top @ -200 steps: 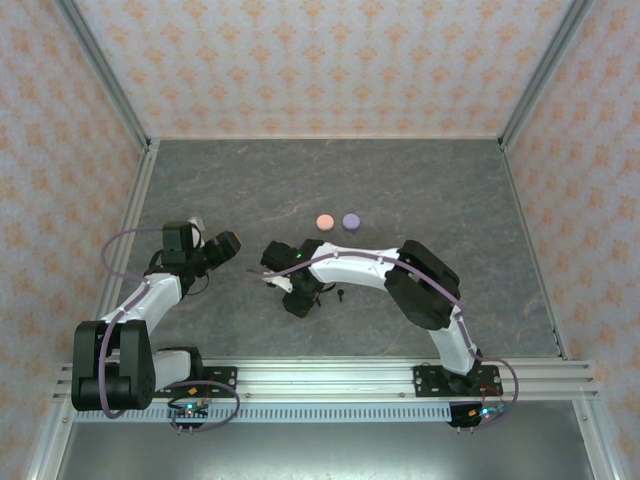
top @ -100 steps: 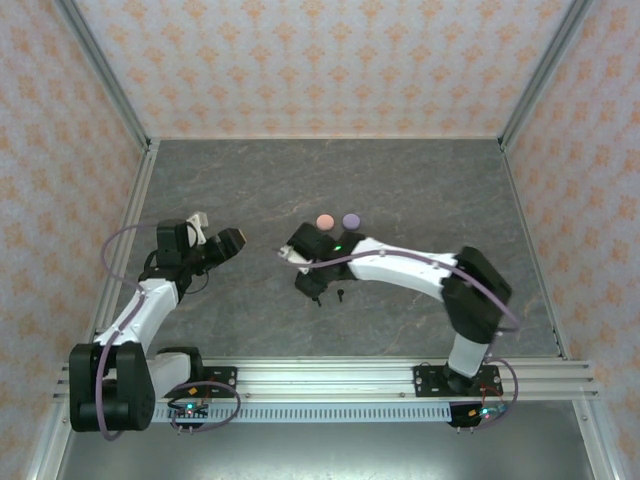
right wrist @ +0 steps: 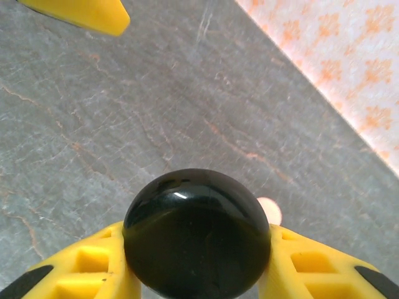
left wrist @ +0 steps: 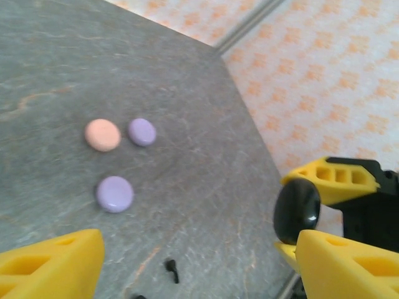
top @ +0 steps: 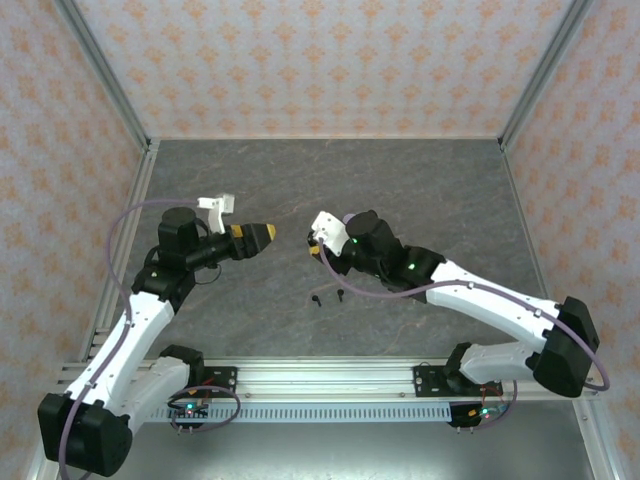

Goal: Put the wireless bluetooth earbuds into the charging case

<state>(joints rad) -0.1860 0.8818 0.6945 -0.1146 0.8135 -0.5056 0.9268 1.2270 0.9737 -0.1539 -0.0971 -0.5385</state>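
- The right gripper (top: 318,245) is clenched on a black round case (right wrist: 196,233), a glossy dome pinched between ribbed yellow fingers (right wrist: 93,265).
- The left gripper (top: 262,235) points toward it, its yellow jaws spread with nothing in them.
- Two tiny black stemmed earbuds (top: 317,299) lie loose on the table (top: 430,190), near the right gripper.
- The table is grey, veined and stone-like. The walls (top: 300,60) carry an orange floral pattern.
- The left wrist camera picks out matte pebble shapes lying flat: a peach case (left wrist: 102,134) and two lilac cases (left wrist: 115,193).
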